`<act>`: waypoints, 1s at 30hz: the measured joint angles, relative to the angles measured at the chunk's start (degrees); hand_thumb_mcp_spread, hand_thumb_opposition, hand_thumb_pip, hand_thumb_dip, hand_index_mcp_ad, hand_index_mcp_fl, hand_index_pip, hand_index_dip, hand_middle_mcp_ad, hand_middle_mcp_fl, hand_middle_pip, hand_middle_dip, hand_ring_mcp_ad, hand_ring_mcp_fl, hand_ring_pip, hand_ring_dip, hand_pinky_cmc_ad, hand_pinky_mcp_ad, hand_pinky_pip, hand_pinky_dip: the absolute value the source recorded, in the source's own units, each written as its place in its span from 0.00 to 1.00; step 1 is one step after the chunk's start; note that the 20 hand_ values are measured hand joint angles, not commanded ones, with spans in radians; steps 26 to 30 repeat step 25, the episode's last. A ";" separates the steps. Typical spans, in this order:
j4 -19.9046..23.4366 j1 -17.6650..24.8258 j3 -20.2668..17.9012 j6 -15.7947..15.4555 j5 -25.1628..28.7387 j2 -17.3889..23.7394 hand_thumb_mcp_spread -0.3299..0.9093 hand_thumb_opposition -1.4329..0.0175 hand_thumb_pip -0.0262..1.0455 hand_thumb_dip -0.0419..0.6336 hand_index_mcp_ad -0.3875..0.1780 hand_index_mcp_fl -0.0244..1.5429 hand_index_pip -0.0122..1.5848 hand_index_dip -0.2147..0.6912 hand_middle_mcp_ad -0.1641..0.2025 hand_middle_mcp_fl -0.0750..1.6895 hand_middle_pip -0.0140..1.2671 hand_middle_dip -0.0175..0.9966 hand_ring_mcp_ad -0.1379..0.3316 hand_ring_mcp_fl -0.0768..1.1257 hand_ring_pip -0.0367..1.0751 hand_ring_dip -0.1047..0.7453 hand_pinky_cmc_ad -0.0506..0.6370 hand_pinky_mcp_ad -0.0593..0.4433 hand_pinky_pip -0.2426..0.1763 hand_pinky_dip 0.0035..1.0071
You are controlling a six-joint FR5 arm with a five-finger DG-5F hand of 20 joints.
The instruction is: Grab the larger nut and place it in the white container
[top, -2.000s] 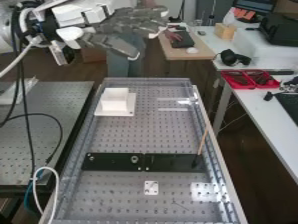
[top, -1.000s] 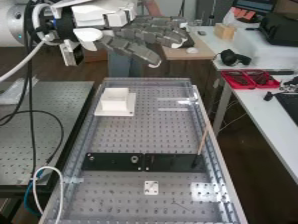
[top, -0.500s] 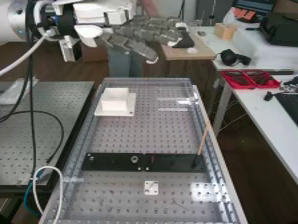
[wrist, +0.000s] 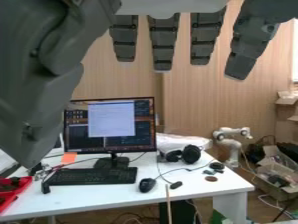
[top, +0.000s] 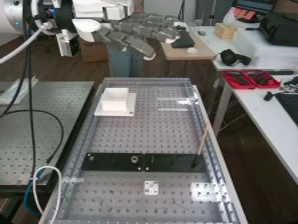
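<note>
The bench [top: 126, 135] is topped with perforated grey metal, by which light is reflected in bright patches. The white container [top: 116, 101] is seen as smooth, matt plastic. A flat, matt surface is presented by the black bar [top: 169, 163]; a metallic sheen is shown by the smaller nut [top: 91, 158] and the bearing [top: 134, 159]. The hand [top: 126, 41] is clad in matt, plastic-like segments. The thin stick [top: 203, 139] is seen as smooth wood. The red trays [top: 234, 85] are moulded in plastic. The wall [wrist: 193, 102] is faced with smooth, grained wood panelling.

Perforated bench [top: 126, 135] under white container [top: 116, 105], black bar [top: 173, 162], white plate [top: 151, 184].
</note>
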 joint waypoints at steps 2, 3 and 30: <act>0.22 -0.03 -0.09 -0.16 -0.25 0.07 0.25 0.38 0.65 0.16 0.50 0.07 0.10 0.11 0.69 0.08 0.12 0.24 0.72 0.08 0.13 0.24 0.64 0.82 0.33 0.32; 0.34 -0.07 -0.15 -0.19 -0.34 0.11 0.25 0.38 0.65 0.16 0.50 0.07 0.10 0.11 0.69 0.08 0.12 0.24 0.72 0.08 0.13 0.24 0.64 0.82 0.33 0.32; 1.26 -0.86 -1.08 -0.57 -1.36 0.84 0.26 0.38 0.63 0.16 0.50 0.07 0.10 0.11 0.69 0.08 0.12 0.24 0.72 0.08 0.13 0.24 0.64 0.82 0.33 0.32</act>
